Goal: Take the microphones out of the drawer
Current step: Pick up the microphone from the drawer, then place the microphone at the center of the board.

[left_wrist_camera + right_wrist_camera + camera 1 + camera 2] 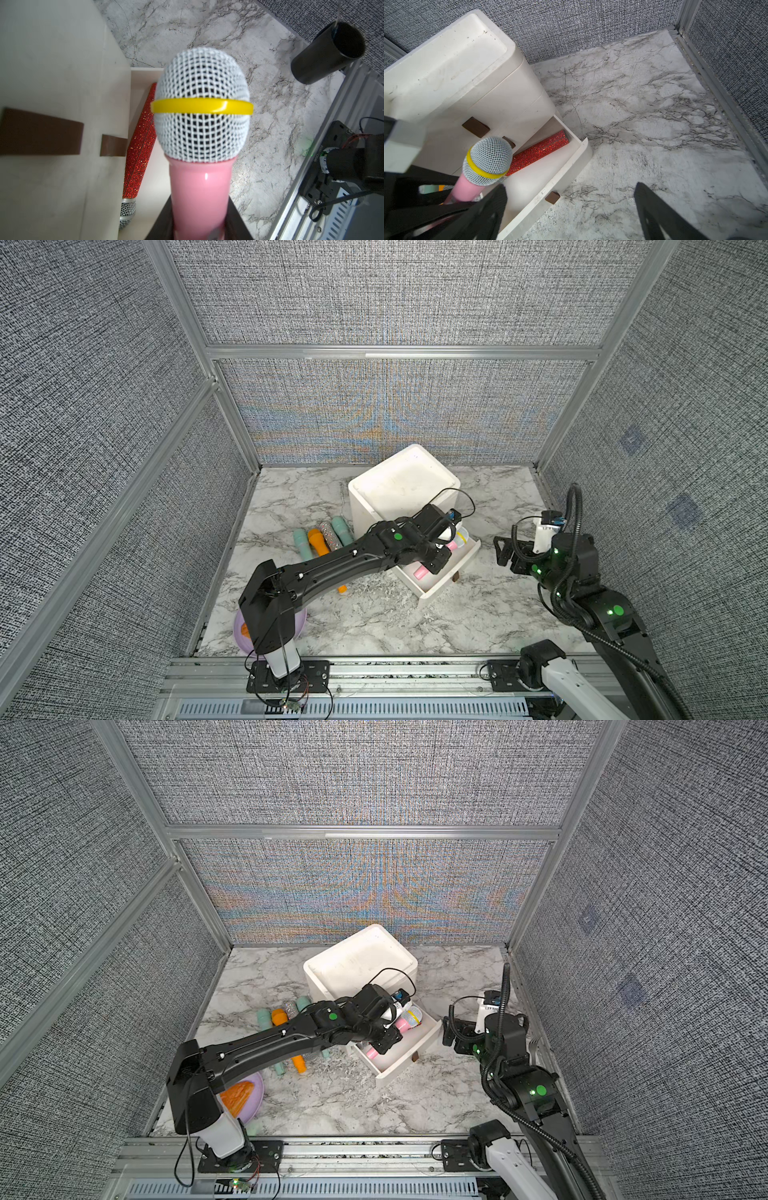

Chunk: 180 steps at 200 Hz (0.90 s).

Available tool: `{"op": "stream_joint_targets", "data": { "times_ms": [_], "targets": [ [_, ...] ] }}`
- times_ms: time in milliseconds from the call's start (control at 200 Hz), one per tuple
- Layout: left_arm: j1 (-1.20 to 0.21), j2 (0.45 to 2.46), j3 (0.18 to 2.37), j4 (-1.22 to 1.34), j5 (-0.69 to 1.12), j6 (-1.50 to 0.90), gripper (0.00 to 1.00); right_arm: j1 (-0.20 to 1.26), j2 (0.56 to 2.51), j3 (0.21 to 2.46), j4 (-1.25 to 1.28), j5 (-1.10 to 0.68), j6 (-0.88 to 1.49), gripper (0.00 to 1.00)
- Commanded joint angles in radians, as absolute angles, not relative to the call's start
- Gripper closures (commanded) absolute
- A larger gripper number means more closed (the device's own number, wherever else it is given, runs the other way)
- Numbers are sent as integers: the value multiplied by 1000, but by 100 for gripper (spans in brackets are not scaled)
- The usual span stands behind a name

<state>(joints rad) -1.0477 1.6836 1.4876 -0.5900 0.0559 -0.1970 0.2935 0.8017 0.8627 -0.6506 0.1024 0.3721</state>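
Nearest the lens, left wrist view: pink microphone (200, 182), white mesh head with a yellow ring, fills the frame. The left claw (199, 225) is clamped on its pink handle, with dark fingers (161, 220) on either side.

Marble-patterned table (374, 622) takes the lower middle of both top views.

White drawer cabinet (401, 483) stands at centre frame, near the back wall.

Its bottom drawer (451, 574) stands open toward the lower right. The pink microphone is held tilted over this drawer. Its head points to the upper right of the frame and its tail end sits low within the drawer's outline. Whether the tail touches the drawer floor, cannot tell.

The right claw (503, 549) is just right of the drawer, jaws spread wide with nothing between them, above bare table.

Purple plate (258, 1096) at lower left, partly under the left arm, with an orange item (239, 1096) on it.

Red glitter microphone (542, 149) lies in the drawer close to the cabinet's face, below the pink head.

Row of microphones (316, 540) in teal, orange, silver glitter and teal lies side by side on the table, left of the cabinet.

Brown tab handles (475, 127) on the drawer fronts.
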Motion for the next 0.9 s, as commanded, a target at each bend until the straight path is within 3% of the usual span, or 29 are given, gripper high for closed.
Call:
{"op": "stream_joint_targets", "data": {
  "times_ms": [0, 265, 641, 896],
  "targets": [
    [-1049, 1633, 1482, -622, 70, -181, 100, 288, 814, 858, -624, 88, 364, 2],
    [-1049, 1505, 1477, -652, 13, -195, 100, 285, 827, 824, -560, 11, 340, 2],
    [-1037, 1296, 1381, -595, -255, -281, 100, 287, 850, 767, -499, -115, 297, 2],
    [-951, 1090, 1232, -552, -412, -378, 100, 294, 851, 752, -481, -141, 292, 2]
  ]
}}
